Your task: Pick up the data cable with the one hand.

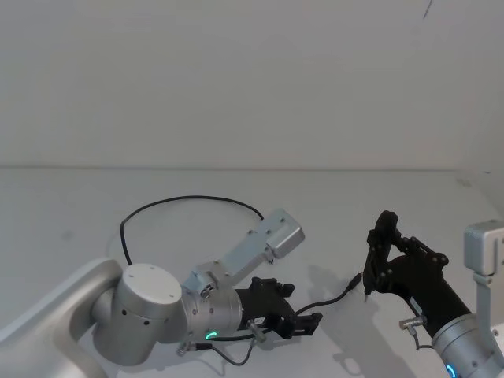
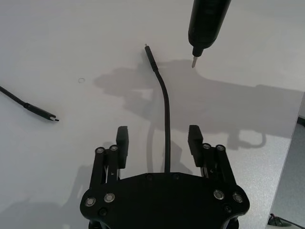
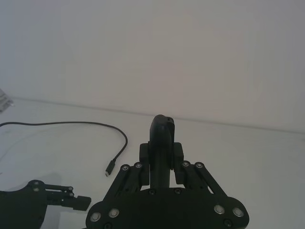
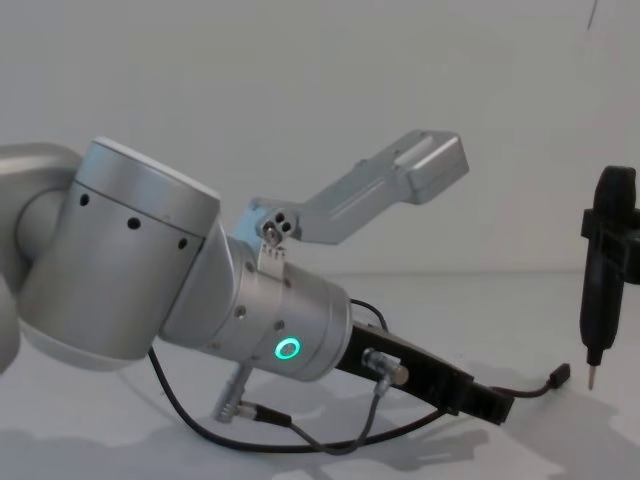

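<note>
Reaching forward and tilted down over the counter [image 2: 71, 38] with the left tool [image 2: 158, 138], fingers [image 2: 122, 140] spread either side of the data cable [image 2: 165, 102], not clamping it. Lying flat, curving away behind the arm. Hanging upright beside its plug: right tool [image 1: 370, 276].

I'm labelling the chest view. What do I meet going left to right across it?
Silver joint → green ring → left gripper, open → data cable's plug → pointed tool, held in the right gripper.
</note>
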`<action>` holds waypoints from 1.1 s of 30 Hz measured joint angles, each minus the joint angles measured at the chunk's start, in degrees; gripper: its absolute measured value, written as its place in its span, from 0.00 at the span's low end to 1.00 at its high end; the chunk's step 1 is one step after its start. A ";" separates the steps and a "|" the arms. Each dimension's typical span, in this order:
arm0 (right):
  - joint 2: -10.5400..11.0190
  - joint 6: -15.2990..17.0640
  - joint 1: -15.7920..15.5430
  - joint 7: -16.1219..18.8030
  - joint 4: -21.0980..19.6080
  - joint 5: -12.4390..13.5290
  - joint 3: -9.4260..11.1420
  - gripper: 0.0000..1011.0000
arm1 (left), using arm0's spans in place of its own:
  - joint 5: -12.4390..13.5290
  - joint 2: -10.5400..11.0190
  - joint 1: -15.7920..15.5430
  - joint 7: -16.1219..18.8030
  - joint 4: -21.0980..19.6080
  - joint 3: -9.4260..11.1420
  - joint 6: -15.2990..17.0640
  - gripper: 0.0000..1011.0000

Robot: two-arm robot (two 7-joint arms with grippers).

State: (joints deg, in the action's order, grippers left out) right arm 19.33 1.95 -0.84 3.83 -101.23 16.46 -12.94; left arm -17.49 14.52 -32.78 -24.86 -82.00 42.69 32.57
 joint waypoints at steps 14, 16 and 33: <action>0.00 0.00 0.01 0.00 0.00 0.00 0.00 0.28 | 0.39 -0.44 -0.19 0.14 0.43 0.40 0.13 0.32; 0.00 0.00 0.00 0.00 0.00 0.00 0.00 0.28 | 0.41 -0.48 -0.20 0.15 0.47 0.43 0.14 0.24; 0.02 -0.11 0.06 0.45 -0.23 0.01 0.09 0.28 | 0.98 -0.05 0.21 0.15 -0.03 0.44 -1.05 0.04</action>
State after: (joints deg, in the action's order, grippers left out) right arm 19.36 1.84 -0.77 4.27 -101.46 16.48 -12.85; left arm -16.51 14.47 -32.57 -24.71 -82.02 43.13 31.52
